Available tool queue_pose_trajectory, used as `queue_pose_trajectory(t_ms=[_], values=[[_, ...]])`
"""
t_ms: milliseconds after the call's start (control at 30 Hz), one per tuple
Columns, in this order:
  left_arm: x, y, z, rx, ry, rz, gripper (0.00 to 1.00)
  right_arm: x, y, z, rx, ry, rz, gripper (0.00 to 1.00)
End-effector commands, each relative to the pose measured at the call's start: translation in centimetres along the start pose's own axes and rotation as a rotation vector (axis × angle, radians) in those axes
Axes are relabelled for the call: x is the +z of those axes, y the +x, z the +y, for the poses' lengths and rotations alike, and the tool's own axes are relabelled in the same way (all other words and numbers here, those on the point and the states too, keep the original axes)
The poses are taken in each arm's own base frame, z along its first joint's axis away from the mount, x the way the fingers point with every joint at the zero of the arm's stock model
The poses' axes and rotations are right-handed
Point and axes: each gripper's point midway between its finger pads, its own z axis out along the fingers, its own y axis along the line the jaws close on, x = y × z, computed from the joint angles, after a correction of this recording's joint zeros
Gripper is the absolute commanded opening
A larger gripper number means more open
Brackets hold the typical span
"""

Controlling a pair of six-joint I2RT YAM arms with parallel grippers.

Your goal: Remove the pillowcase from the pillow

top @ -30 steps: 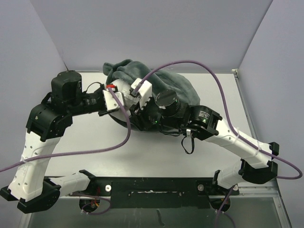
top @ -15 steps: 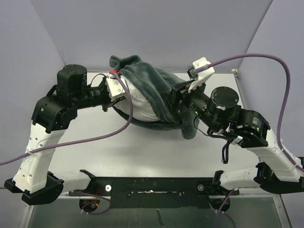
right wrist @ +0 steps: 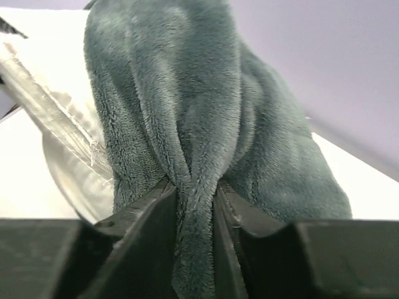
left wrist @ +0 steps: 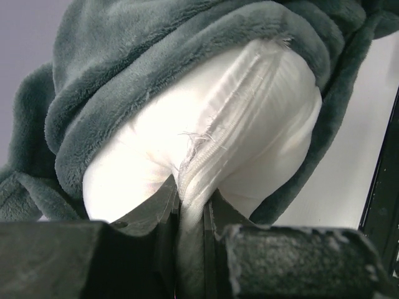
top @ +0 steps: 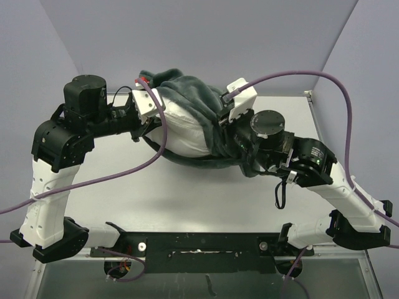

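Left jaws nearly shut, pinching pillow (left wrist: 249, 124) seam. Right jaws narrowly parted, clamped on pillowcase (right wrist: 187, 93) fleece fold. Pillow half bared, between arms over bench (top: 187, 193). Risk: thin seam pinch slips under pull; fleece bunches on far corners, dragging pillow along.

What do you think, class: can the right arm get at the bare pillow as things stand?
Probably not yet. Its pincer is shut on a fold of the pillowcase, so it would have to let go first. The bare pillow does lie close beside it.
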Motion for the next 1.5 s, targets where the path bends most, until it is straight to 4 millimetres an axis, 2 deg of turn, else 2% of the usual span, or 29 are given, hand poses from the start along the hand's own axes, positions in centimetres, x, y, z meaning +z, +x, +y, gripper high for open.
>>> queue_pose_trajectory(t_ms=[0, 133, 233, 367, 400, 467, 533, 600, 733, 833, 1000, 1133, 1200, 1300, 1400, 1467], values=[[-2.8, -5.9, 0.3, 0.053, -0.043, -0.191, 0.00, -2.3, -3.6, -6.2, -0.011, 0.190, -0.099, 0.13], [-3.4, -6.3, -0.3, 0.049, -0.026, -0.204, 0.00, -1.4, -3.9, -8.2, -0.059, 0.259, -0.084, 0.02], [-4.0, -6.3, -0.7, 0.058, -0.017, -0.200, 0.00, -0.7, -3.8, -10.2, -0.057, 0.318, -0.075, 0.01], [-4.6, -5.0, -1.5, 0.079, 0.001, -0.156, 0.00, -0.2, -4.2, -13.0, -0.037, 0.381, -0.082, 0.05], [-4.7, -4.5, -1.8, 0.086, 0.005, -0.141, 0.00, -0.1, -4.3, -13.6, -0.033, 0.393, -0.083, 0.07], [-4.9, -3.4, -2.2, 0.096, 0.011, -0.113, 0.00, 0.1, -4.4, -14.5, -0.020, 0.409, -0.086, 0.21], [-4.8, -2.2, -2.6, 0.099, 0.018, -0.086, 0.00, 0.4, -4.3, -15.1, -0.006, 0.407, -0.082, 0.22], [-5.0, -1.5, -3.0, 0.111, 0.021, -0.075, 0.00, 0.9, -3.8, -15.4, 0.003, 0.404, -0.068, 0.17], [-5.7, -1.5, -3.3, 0.123, 0.014, -0.082, 0.00, 1.7, -2.4, -16.0, 0.010, 0.414, -0.032, 0.00], [-6.2, -1.9, -3.4, 0.131, 0.007, -0.094, 0.00, 2.1, -1.2, -17.1, 0.022, 0.426, -0.005, 0.00], [-7.7, -3.5, -3.0, 0.168, -0.045, -0.144, 0.00, 2.7, 3.1, -20.7, 0.088, 0.487, 0.080, 0.00], [-8.8, -5.6, -1.9, 0.195, -0.119, -0.208, 0.00, 3.2, 8.1, -22.3, 0.186, 0.498, 0.157, 0.00], [-9.2, -7.1, -1.2, 0.183, -0.161, -0.269, 0.00, 3.6, 10.6, -22.0, 0.224, 0.488, 0.193, 0.00], [-9.5, -9.8, 0.0, 0.125, -0.215, -0.381, 0.00, 4.7, 13.9, -20.7, 0.277, 0.439, 0.247, 0.00], [-9.7, -12.3, 1.6, 0.066, -0.267, -0.480, 0.00, 5.5, 16.1, -19.0, 0.349, 0.374, 0.275, 0.00], [-9.4, -13.4, 2.7, 0.062, -0.296, -0.506, 0.00, 6.0, 16.4, -17.7, 0.411, 0.312, 0.292, 0.00]])
